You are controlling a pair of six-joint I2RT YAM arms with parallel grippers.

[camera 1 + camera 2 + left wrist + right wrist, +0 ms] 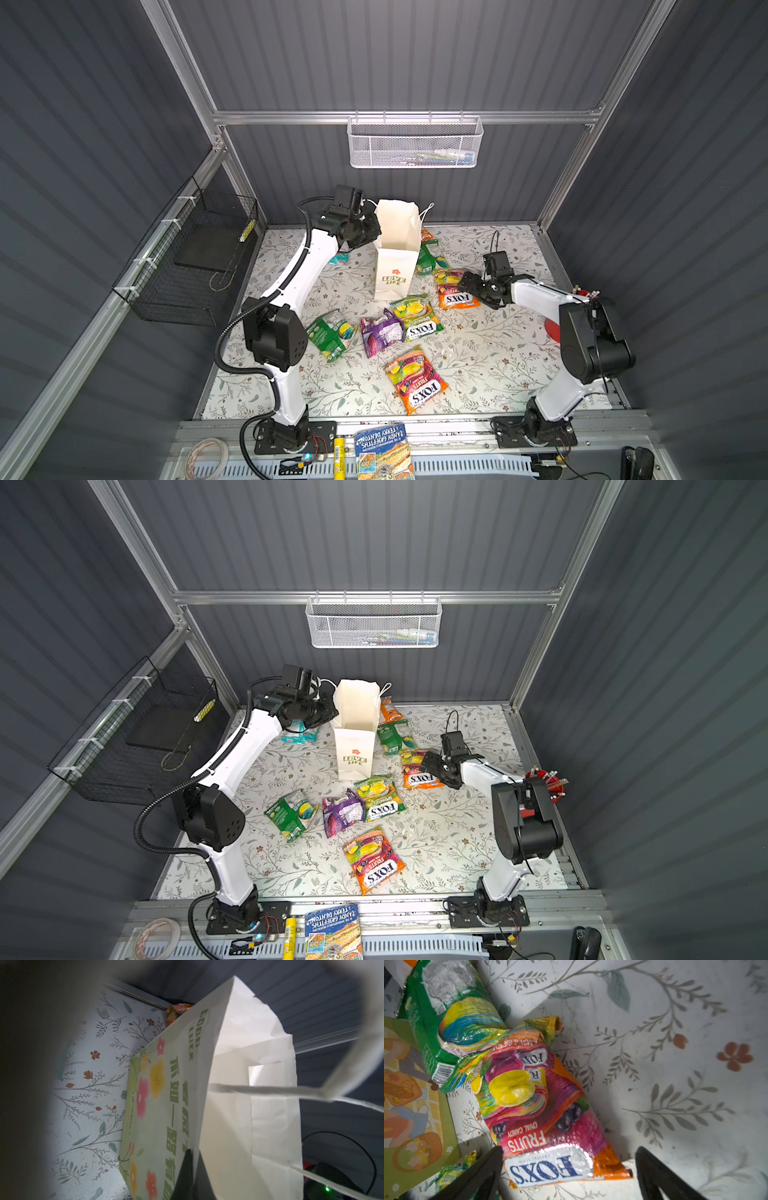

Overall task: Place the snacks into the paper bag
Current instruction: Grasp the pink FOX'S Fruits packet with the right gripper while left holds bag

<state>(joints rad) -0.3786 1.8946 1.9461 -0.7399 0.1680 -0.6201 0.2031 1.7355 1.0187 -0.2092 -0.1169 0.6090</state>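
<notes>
Orange plastic: the front "FOX'S" packet (417, 380) lies flat nearest the front edge of the floral tabletop (498, 365), apart from the rest. Behind it, from left to right, lie a green packet (332, 334), a purple packet (380, 332) and a green "FOX'S" packet (415, 318), the last two touching. Farther back, the rear orange "FOX'S" packet (550, 1115) lies just right of the paper bag (395, 249). The right jaws hang over its printed end, wide apart, one finger on either side, gripping nothing. A second green packet (446, 1022) overlaps its far end and touches the bag's colourful side. The bag stands upright, mouth open, at the middle rear of the tabletop. The left jaws are together, pinching the upper edge of its left side panel. A teal-white packet (299, 735) lies under the left arm (307, 266). An orange-white packet (390, 712) lies behind the bag.
</notes>
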